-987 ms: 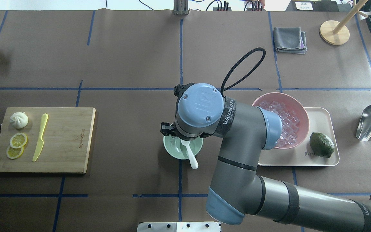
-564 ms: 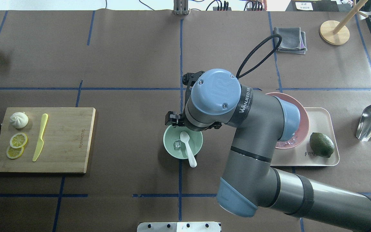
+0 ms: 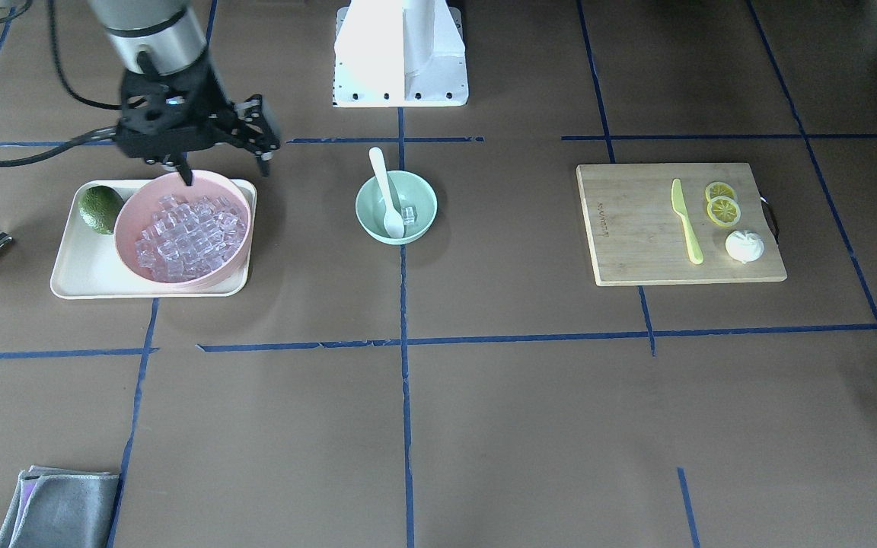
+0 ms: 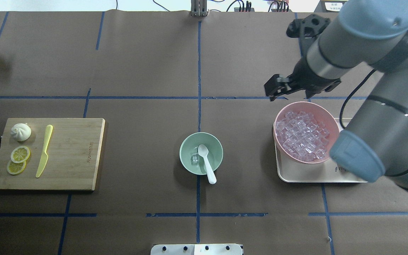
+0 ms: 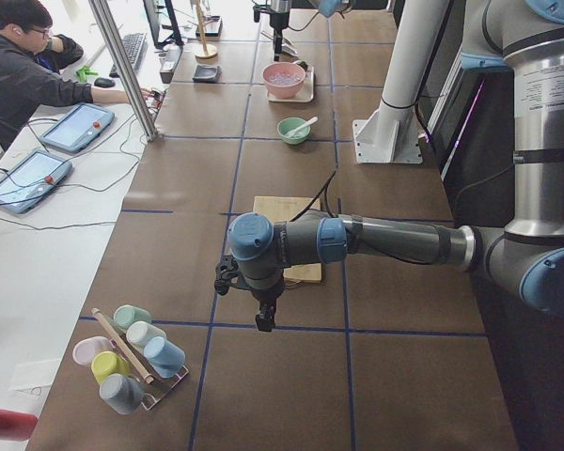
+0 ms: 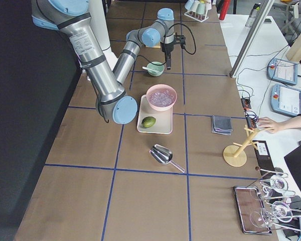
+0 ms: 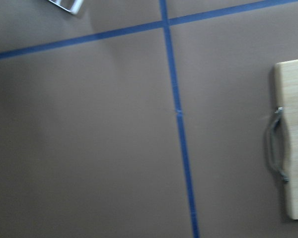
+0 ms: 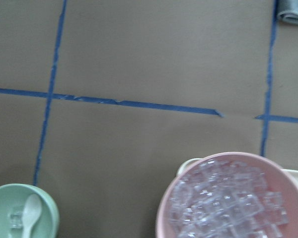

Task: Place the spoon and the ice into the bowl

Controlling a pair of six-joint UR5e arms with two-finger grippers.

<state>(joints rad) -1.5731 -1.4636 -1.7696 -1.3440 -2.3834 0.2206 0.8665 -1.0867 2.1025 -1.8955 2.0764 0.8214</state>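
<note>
In bowl (image 4: pixel 189 143): spoon (image 4: pixel 207 163), scoop down beside one ice cube (image 4: pixel 194 159), handle out over rim toward robot. R gripper (image 3: pixel 227 169) raised by pink bowl (image 3: pixel 218 186) of cubes on tray (image 4: pixel 296 175), fingers spread wide, nothing held, well apart from green bowl. L gripper (image 5: pixel 261 321) hanging near board (image 4: pixel 73 156); side views only, can't tell fingers' state.

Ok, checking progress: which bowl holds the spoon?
The green bowl; the spoon leans in it beside one ice cube. The pink bowl holds only ice.
</note>
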